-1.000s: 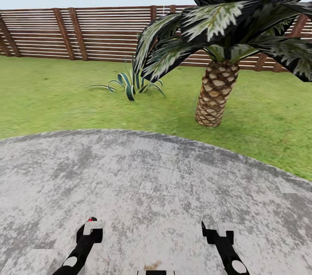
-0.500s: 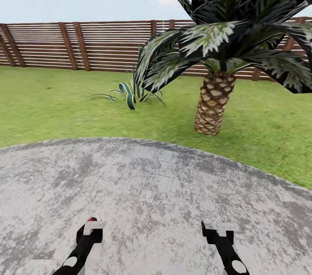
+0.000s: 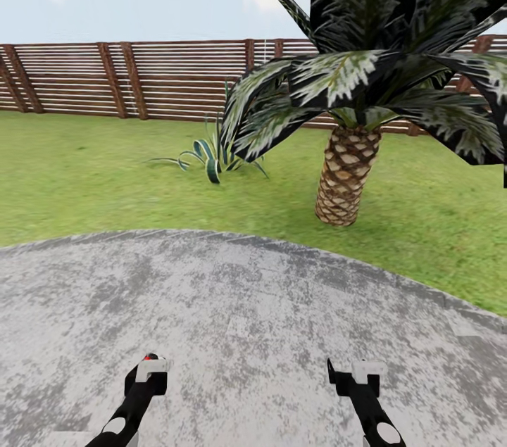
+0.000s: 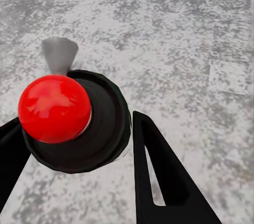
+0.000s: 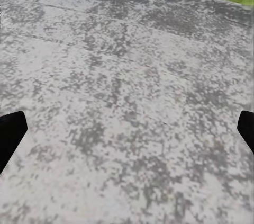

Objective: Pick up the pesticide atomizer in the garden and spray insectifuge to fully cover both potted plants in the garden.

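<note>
Red-tipped, the pesticide atomizer [image 4: 74, 123] sits clamped in my left pincer [image 3: 146, 367] above the grey patio [image 3: 246, 306]. My right pincer [image 3: 350, 371] hangs spread wide, holding nothing. Beyond the patio's far edge stand an agave [image 3: 211, 155] and a palm [image 3: 348, 116].

Even, bright daylight; no cast shadows on the round grey mottled paved patio [image 3: 267, 306]. Beyond it, the dark-fronded palm tree [image 3: 346, 172] renders blocky, and the brown slatted wooden fence [image 3: 141, 79] looks soft.

Two slim black arms with white oval spots, each black hand [image 3: 146, 378] white-capped
</note>
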